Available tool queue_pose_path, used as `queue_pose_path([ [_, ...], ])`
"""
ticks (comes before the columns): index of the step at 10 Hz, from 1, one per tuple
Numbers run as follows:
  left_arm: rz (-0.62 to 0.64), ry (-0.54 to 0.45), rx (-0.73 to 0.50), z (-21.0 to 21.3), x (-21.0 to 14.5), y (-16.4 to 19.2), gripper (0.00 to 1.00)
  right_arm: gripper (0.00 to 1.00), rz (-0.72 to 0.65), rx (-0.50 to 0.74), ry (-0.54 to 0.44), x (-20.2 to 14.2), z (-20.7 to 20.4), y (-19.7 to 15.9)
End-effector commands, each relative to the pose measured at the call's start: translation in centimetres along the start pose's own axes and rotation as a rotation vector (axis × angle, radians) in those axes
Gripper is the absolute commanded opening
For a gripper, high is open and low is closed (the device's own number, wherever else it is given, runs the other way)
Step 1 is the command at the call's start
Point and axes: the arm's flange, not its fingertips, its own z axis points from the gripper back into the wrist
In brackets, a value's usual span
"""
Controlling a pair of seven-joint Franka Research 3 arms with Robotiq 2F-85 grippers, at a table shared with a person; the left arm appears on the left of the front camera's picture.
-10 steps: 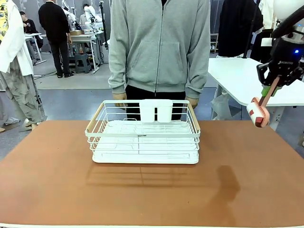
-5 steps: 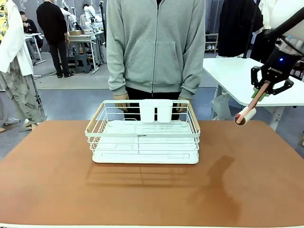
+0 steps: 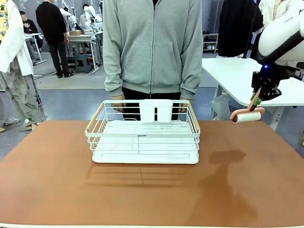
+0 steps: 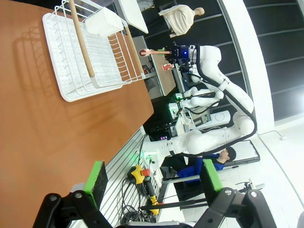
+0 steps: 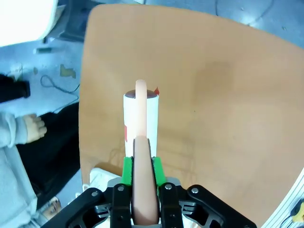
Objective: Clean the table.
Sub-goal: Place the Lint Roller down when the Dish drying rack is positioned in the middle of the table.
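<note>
The terracotta table [image 3: 247, 180] spreads across the front view, also seen as table [image 5: 218, 95] and table [image 4: 42, 123]. My right gripper [image 3: 259, 96] hangs above the table's far right corner, shut on the pink handle of a lint roller [image 3: 247, 116]; its white roll lies level in the air. In the right wrist view the green pads [image 5: 126, 171] clamp the handle, and the lint roller [image 5: 140, 114] points down at the table. My left gripper [image 4: 153, 178] is open, nothing between its fingers, off the table's edge.
A white wire rack [image 3: 145, 137] with two white cups stands mid-table at the far side, seen too as rack [image 4: 85, 52]. A person in a grey hoodie [image 3: 152, 47] stands behind it, hands at its far rim. A white table [image 3: 237, 71] is at the right.
My right gripper has shifted left and turned, swinging the lint roller from hanging slanted to lying level. The person has edged slightly left.
</note>
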Motion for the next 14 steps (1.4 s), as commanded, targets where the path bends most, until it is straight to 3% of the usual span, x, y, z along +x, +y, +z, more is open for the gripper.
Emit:
queue_pose_path([
  [1, -0.011, 0.000, -0.006, 0.2, -0.3, -0.4, 1.00, 0.21, -0.093, 0.036, -0.026, -1.5, -1.3, 0.8],
  [8, -0.011, 0.000, -0.006, 0.2, -0.3, -0.4, 1.00, 0.21, -0.123, 0.277, 0.014, -1.3, -6.9, -5.0],
  [10, -0.011, 0.000, -0.006, 0.2, -0.3, -0.4, 1.00, 0.21, -0.135, 0.333, -0.030, -1.3, -8.0, -6.1],
  [14, -0.011, 0.000, -0.006, 0.2, -0.3, -0.4, 1.00, 0.21, -0.124, 0.287, -0.014, -1.3, -9.6, -6.8],
])
